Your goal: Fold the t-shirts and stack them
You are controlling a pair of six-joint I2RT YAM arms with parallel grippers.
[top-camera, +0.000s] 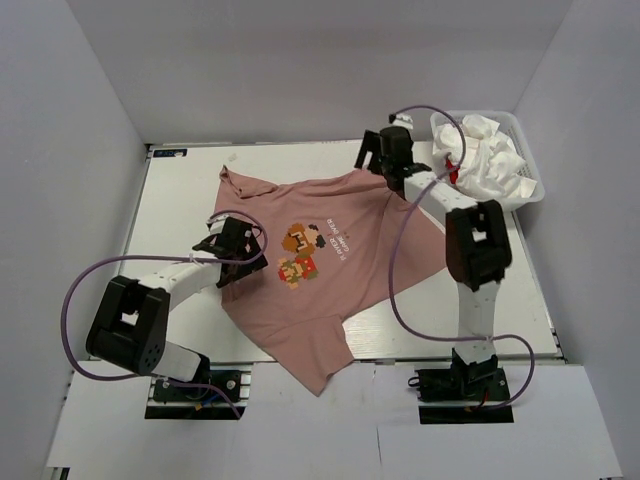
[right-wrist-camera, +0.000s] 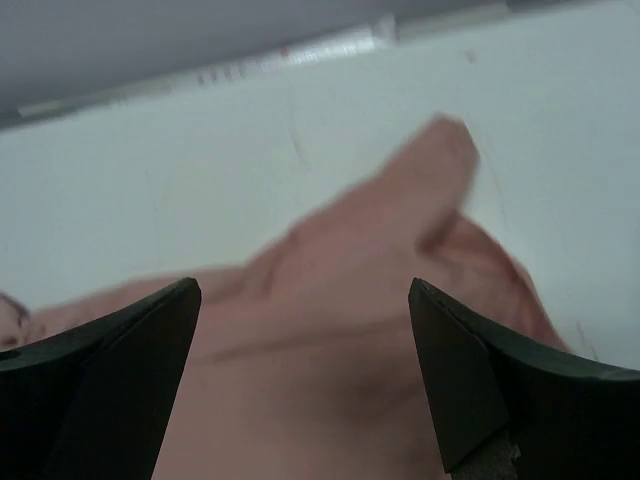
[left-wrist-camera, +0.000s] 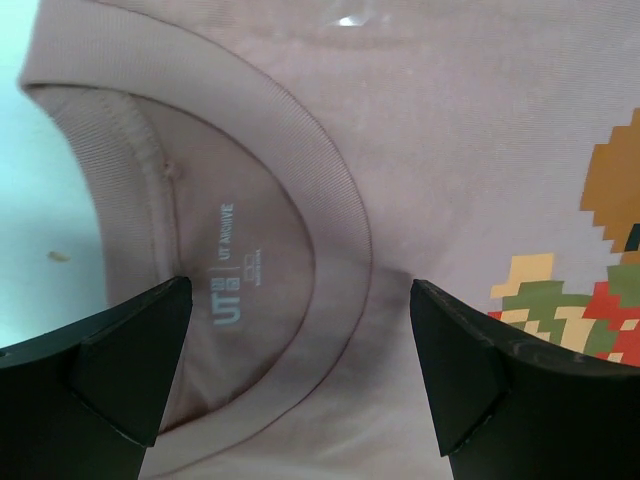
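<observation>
Top external: fixed high behind the arm bases, looking down and forward, far enough back to take in the whole bench (top-camera: 180, 200). Left wrist: very close, aimed straight down past left fingers (left-wrist-camera: 110, 370) at pink t-shirt (left-wrist-camera: 450, 120) collar (left-wrist-camera: 340, 190) and print (left-wrist-camera: 610, 180). Right wrist: close, low, tilted toward far bench edge past right fingers (right-wrist-camera: 100, 370), blurred. Shared by all three: pink t-shirt.

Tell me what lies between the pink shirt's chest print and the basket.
Top view: the right arm crosses that stretch, over plain cloth of the pink t-shirt, short of the basket.
</observation>
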